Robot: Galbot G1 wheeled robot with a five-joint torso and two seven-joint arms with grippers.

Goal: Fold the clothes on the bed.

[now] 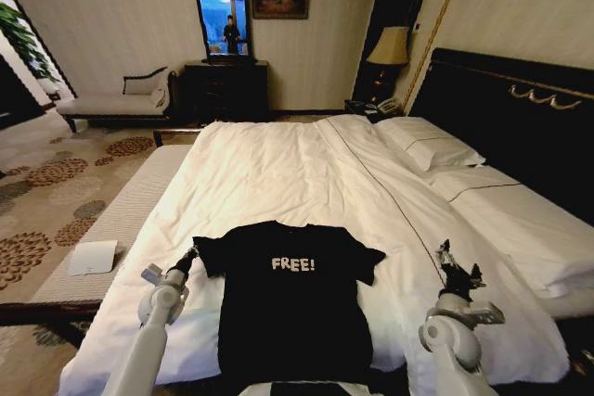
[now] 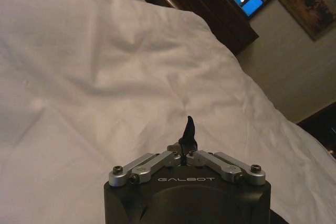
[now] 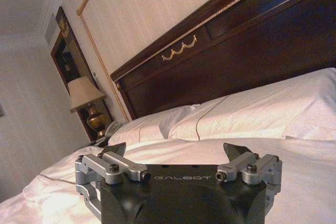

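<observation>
The black T-shirt (image 1: 295, 308) lies flat at lower centre on the bed (image 1: 278, 173). It looks light and limp, best pinched at the sleeves. The left gripper (image 1: 188, 260) is at the left sleeve, jaws closed; the right gripper (image 1: 455, 266) stands apart, jaws wide, empty.

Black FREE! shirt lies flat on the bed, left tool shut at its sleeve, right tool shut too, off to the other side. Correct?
Not quite: the right tool is open, its fingers spread wide in the right wrist view. The rest holds: the shirt lies flat on the bed, with the left tool shut at its sleeve.
</observation>
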